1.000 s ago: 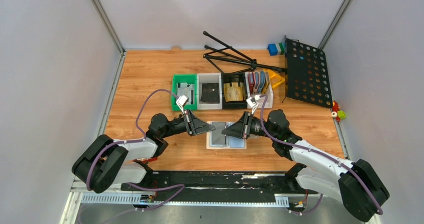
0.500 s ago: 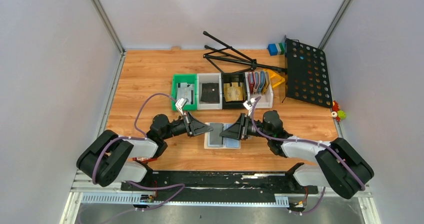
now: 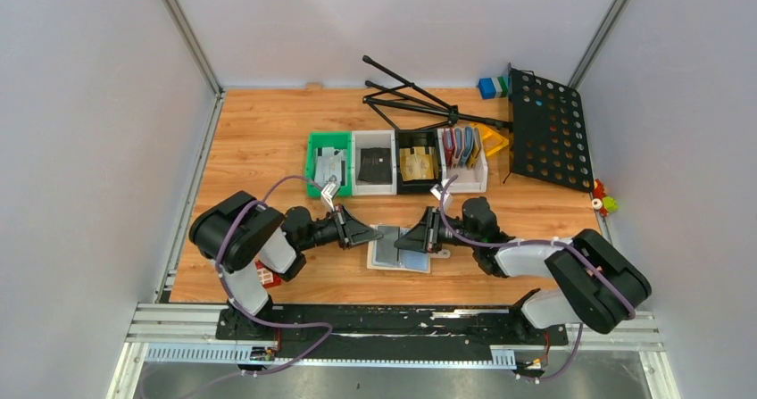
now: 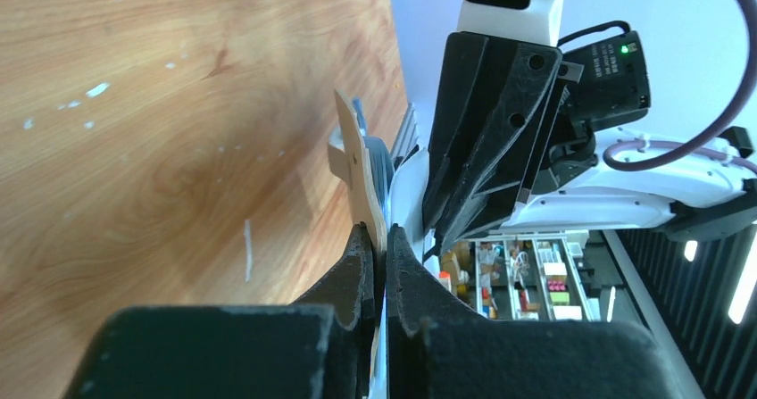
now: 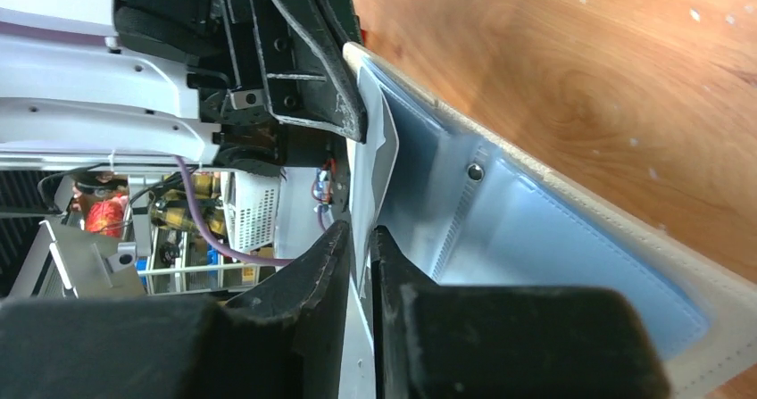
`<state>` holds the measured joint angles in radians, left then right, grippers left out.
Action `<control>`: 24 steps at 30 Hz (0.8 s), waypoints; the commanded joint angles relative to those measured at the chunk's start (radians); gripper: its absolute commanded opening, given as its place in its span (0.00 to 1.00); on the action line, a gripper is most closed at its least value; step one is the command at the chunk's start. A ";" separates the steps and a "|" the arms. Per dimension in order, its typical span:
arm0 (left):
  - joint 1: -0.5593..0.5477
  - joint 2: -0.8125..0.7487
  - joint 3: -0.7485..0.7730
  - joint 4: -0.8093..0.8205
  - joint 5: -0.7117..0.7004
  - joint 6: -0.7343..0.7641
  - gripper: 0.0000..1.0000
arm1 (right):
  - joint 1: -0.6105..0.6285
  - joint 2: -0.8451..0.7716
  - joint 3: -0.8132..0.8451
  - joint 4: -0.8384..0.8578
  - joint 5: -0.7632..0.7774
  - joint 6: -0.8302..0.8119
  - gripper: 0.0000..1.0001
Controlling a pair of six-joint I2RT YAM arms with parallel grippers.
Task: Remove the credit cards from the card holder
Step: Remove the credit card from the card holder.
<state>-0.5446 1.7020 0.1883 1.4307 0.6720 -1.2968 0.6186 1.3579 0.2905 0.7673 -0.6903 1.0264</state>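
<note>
The card holder [image 3: 398,251] is held open above the wooden table between my two grippers, pale grey-blue with a darker patch on its left half. My left gripper [image 3: 371,233] is shut on the holder's left edge; in the left wrist view the tan edge [image 4: 361,167] runs straight into the closed left gripper [image 4: 380,238]. My right gripper [image 3: 407,238] is shut on a thin pale inner leaf [image 5: 375,153] of the holder, beside the blue-grey lining [image 5: 544,238]. The right gripper [image 5: 361,238] shows only that leaf between its jaws. No dark credit card shows clearly.
A row of bins stands behind the holder: green [image 3: 328,162], white [image 3: 373,161], black [image 3: 418,162], and one with upright wallets [image 3: 464,153]. A black music stand [image 3: 548,128] and its legs [image 3: 411,95] lie at the back right. Coloured blocks [image 3: 491,87] sit beyond.
Both arms have folded back toward their bases and dropped lower. The grippers stayed on the holder, which moved slightly toward me and turned a little.
</note>
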 commanded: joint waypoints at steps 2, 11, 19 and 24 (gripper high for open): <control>-0.012 0.114 0.014 0.175 -0.001 0.016 0.00 | 0.010 0.093 0.041 0.135 -0.034 -0.012 0.16; -0.005 0.202 0.046 0.175 0.010 0.039 0.00 | -0.006 0.320 0.045 0.392 -0.074 0.074 0.18; 0.041 0.234 0.060 0.175 0.043 0.049 0.05 | -0.047 0.349 0.036 0.383 -0.095 0.058 0.10; 0.041 0.250 0.073 0.176 0.047 0.047 0.07 | -0.056 0.371 0.038 0.391 -0.100 0.060 0.00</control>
<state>-0.5064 1.9324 0.2447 1.5078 0.7067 -1.2827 0.5663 1.7157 0.2989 1.0473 -0.7517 1.0775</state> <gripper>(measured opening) 0.074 0.025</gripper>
